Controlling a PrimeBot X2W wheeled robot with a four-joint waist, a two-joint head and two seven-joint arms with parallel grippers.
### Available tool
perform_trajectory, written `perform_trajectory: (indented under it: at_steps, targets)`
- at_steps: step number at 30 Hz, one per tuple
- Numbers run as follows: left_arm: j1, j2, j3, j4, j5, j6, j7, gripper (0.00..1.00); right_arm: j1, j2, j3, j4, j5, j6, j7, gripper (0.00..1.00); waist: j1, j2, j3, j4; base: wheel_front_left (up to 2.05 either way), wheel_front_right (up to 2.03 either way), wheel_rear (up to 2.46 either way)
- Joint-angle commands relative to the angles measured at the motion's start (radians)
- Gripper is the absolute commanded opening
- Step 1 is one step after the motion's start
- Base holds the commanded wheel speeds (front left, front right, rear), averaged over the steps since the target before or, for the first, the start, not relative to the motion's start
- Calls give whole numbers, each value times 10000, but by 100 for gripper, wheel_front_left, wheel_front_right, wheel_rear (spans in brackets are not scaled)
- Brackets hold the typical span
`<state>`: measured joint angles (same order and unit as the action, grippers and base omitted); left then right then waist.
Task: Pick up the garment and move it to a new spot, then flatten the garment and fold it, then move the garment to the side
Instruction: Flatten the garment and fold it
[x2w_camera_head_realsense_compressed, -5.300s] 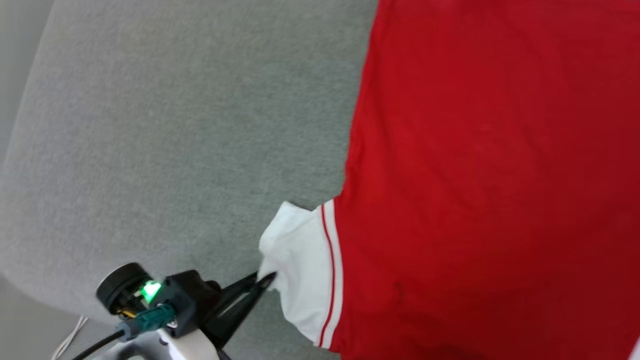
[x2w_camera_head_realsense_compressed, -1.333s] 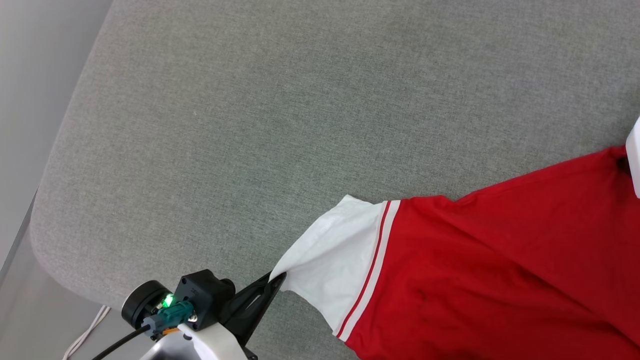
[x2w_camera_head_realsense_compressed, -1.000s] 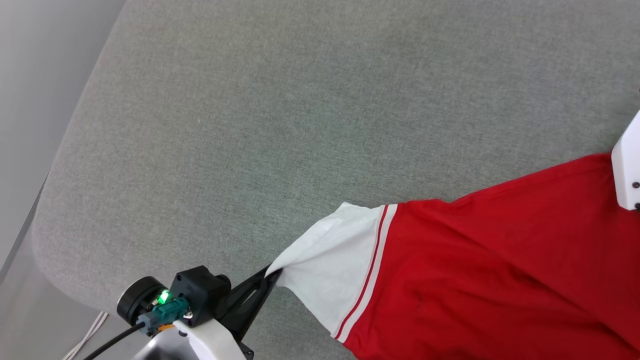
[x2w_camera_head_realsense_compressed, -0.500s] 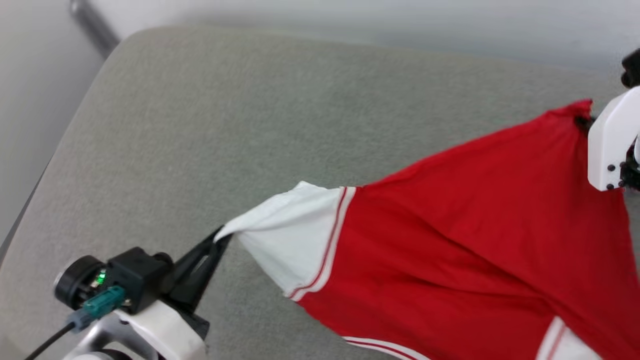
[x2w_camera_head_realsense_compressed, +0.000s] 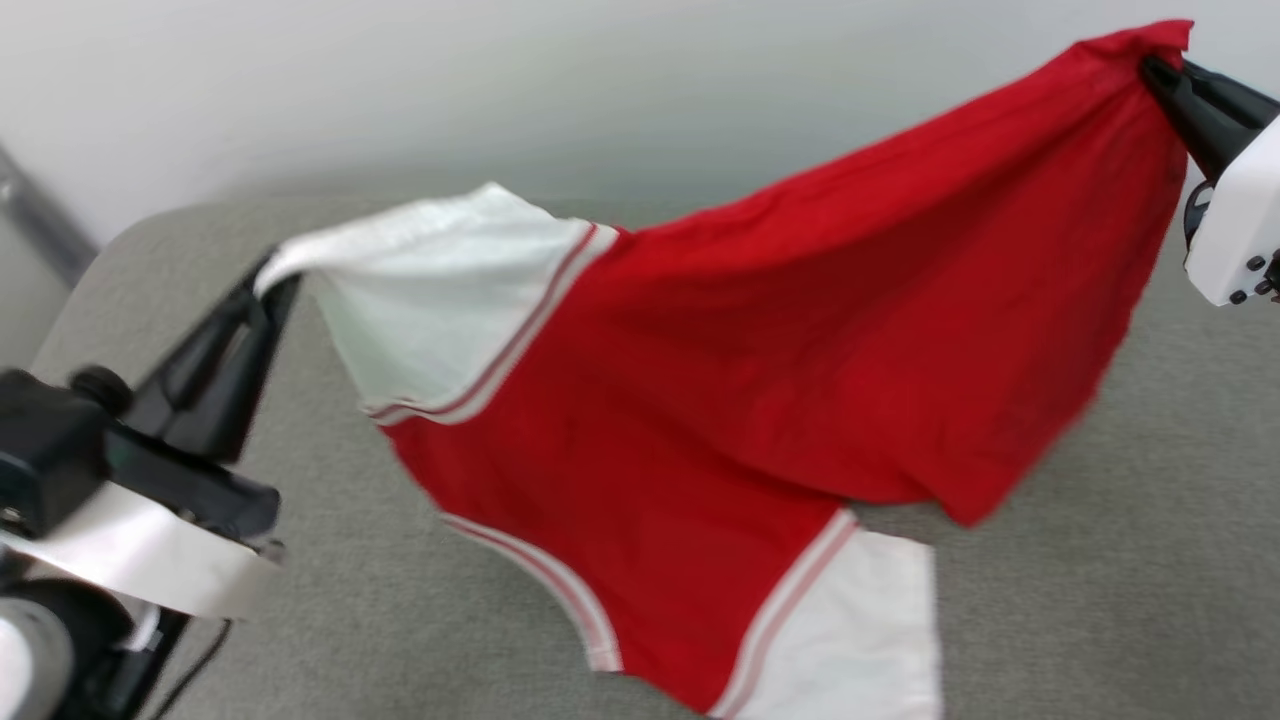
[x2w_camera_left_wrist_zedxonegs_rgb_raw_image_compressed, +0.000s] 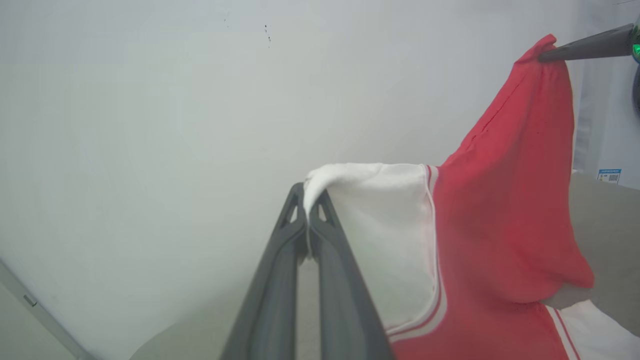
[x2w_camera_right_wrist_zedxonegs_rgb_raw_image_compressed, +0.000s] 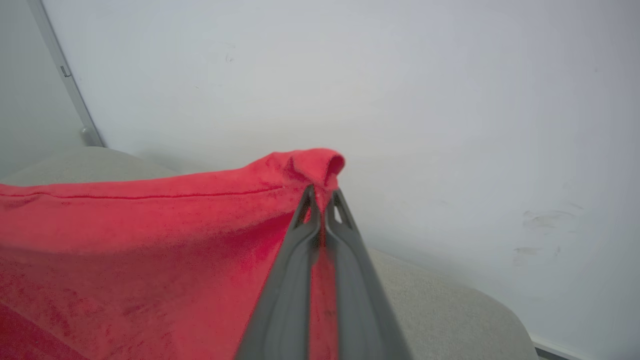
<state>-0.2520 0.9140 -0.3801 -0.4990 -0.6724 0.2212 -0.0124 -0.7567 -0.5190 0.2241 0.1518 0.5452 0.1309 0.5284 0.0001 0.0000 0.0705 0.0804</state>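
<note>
1. My left gripper (x2w_camera_head_realsense_compressed: 268, 287): fingers pressed together on the tip of a white sleeve (x2w_camera_head_realsense_compressed: 440, 300).
2. My right gripper (x2w_camera_head_realsense_compressed: 1152, 62): fingers closed on a bunched red corner.
3. The garment (x2w_camera_head_realsense_compressed: 750, 400): plain red face with striped trim, stretched in the air between my grippers and sagging below them.
4. Second sleeve (x2w_camera_head_realsense_compressed: 870, 630): hangs lowest, over the grey surface (x2w_camera_head_realsense_compressed: 1150, 600); contact unclear.

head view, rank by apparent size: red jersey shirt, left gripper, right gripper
Largest: red jersey T-shirt with white sleeves.
Then dark-fingered left gripper.
Then dark-fingered right gripper; the right is cropped, so their order is unsure.
</note>
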Motion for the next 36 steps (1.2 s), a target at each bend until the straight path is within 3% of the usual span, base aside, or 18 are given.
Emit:
perform_trajectory:
  at_steps: [1,10,21,27,36]
  targets:
    - [-193,56,147,-78,-72,15,-64,0,-106,33,27,-140,26,-4,-105,0,-1,0,-286,-374,0,0,0]
    - [-1416,771,1568,-467,-175,136,-160,0,78,235,-412,-1395,53,-4,-512,0,-1,0,-310,-1074,0,0,0]
    - [-3987,1443,2688,-355,-327,-265,43,0,-550,789,-1172,-3047,-152,-4,-197,0,-1,0,570,-1610,0,0,0]
    - [-5800,1600,2527,443,-351,-863,249,0,-1383,1041,-1358,-3297,-557,-4,-193,0,-1,0,1567,-1799,0,0,0]
    - [-9364,1145,1513,2614,162,-2170,548,0,-3127,1038,-1264,-2318,-929,-5,-793,0,-1,0,3465,-1780,0,0,0]
